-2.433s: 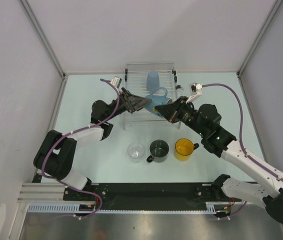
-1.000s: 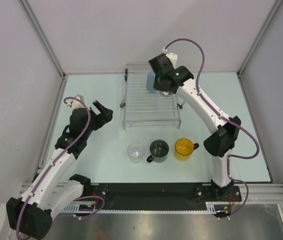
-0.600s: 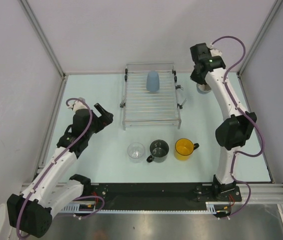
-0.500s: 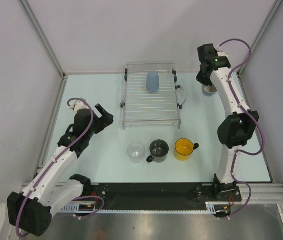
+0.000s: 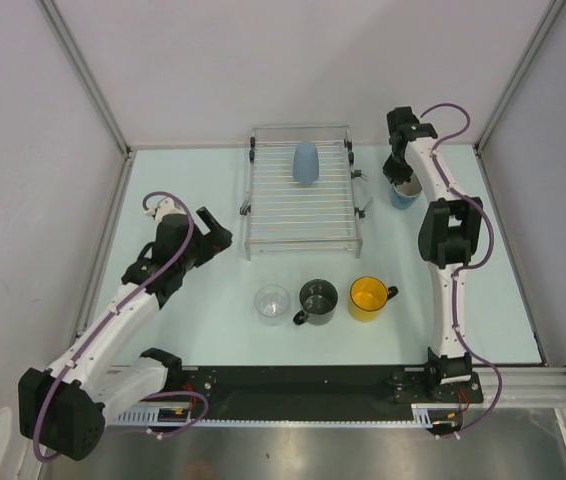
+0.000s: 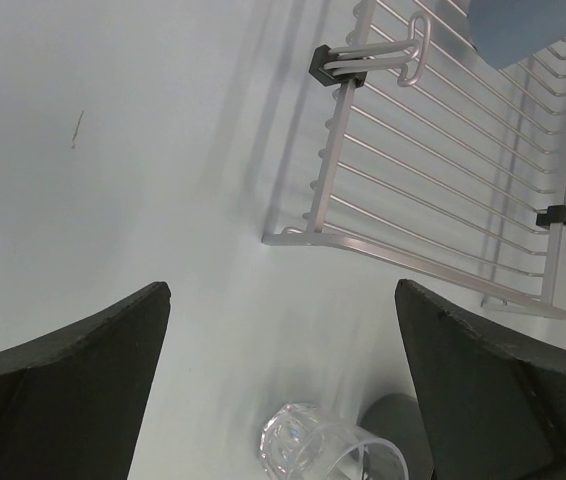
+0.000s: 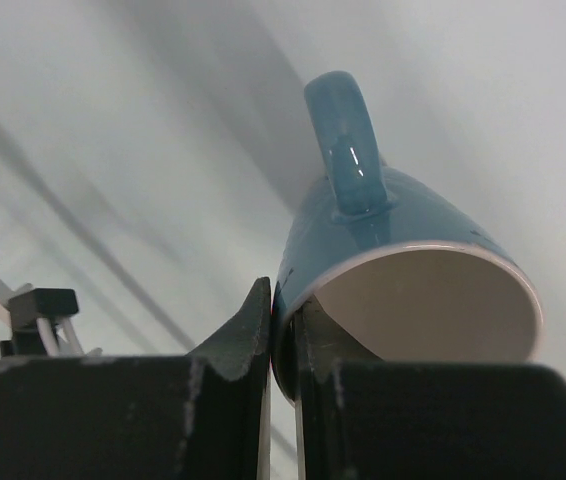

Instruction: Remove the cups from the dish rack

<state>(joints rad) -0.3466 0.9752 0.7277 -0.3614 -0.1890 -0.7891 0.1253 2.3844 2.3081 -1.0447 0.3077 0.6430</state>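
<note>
Looking down from the top camera, I see my right gripper (image 5: 395,180) reached out past the right side of the rack (image 5: 298,215), its jaws pinched tight on the rim of the blue mug (image 5: 402,196). On the right wrist camera one finger sits inside the white lip and the other outside, and the handle is close beside the grip. The mug is low over the worktop (image 5: 213,180), apart from the rack; I cannot tell whether its base is touching down. My left gripper (image 5: 213,228) hangs to the left of the rack with its jaws spread wide and nothing between them; its wrist camera looks across the rack's near left corner. One cup is in the rack: the pale cup (image 5: 305,161), upside down on the bars toward the far rail. Three cups stand in a row on the worktop in front of the rack, from left to right the tumbler (image 5: 272,302), the grey mug (image 5: 317,298) and the yellow mug (image 5: 368,297), all upright, close together but not touching
</note>
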